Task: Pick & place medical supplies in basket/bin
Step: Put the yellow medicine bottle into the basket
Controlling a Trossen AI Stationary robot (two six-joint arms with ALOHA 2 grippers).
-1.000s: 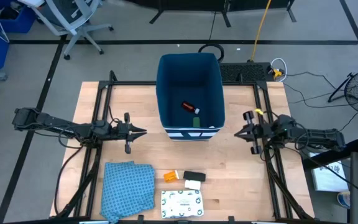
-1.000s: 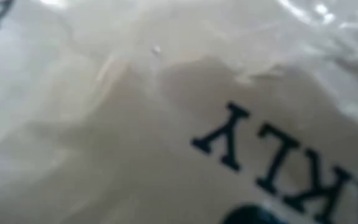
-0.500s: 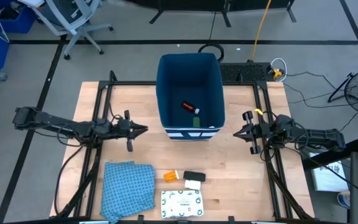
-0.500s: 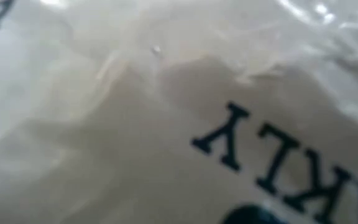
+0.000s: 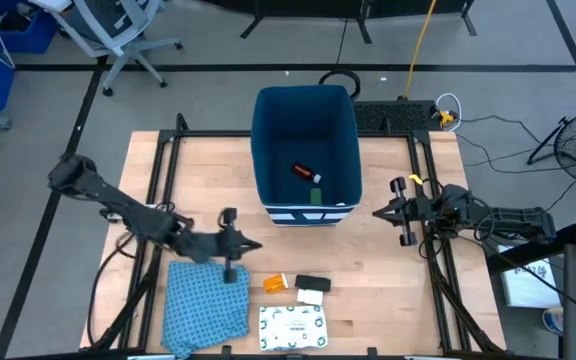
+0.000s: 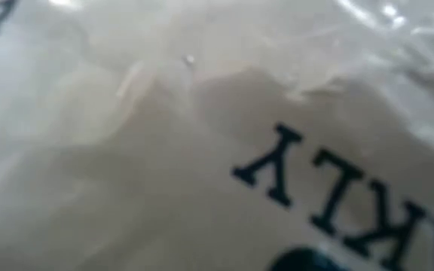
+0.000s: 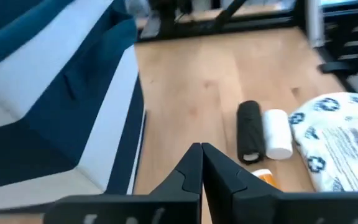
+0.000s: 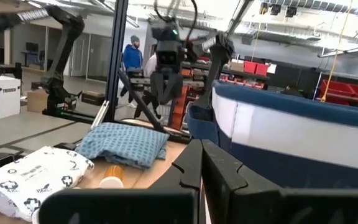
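Framing the work area: pale wooden bench (image 5: 388, 290) with black rails along both sides; bare wood free between the two arms and in front of the bin.
Bin: tall dark blue soft-walled bin (image 5: 305, 150) with white stripes low on its near wall, standing at the middle of the far half of the bench.
Inside the bin: red-orange tube (image 5: 302, 172) and small green piece (image 5: 315, 196) lying on the bottom.
Near edge: blue patterned cloth (image 5: 206, 303) at the near left; large white dark-printed pouch (image 5: 292, 326) at the very front edge, also filling the low view.
Between bin and pouch: orange bottle with a white cap (image 5: 275, 284), black oblong piece (image 5: 312, 283) and small white bottle (image 5: 311, 297), close together.
Left pincer (image 5: 252, 246): pressed together, empty; above bare wood just beside the far right corner of the cloth, near the orange bottle, apart from it.
Left wrist view: black piece, white bottle and pouch just ahead of the closed tips, striped bin wall to one side.
Left arm pose: stretched diagonally from the left rail toward the bench's middle, elbow raised.
Right pincer (image 5: 379, 212): pressed together, empty; raised beside the bin's right near corner, pointing toward the left.
Right arm pose: reaching across the right rail.
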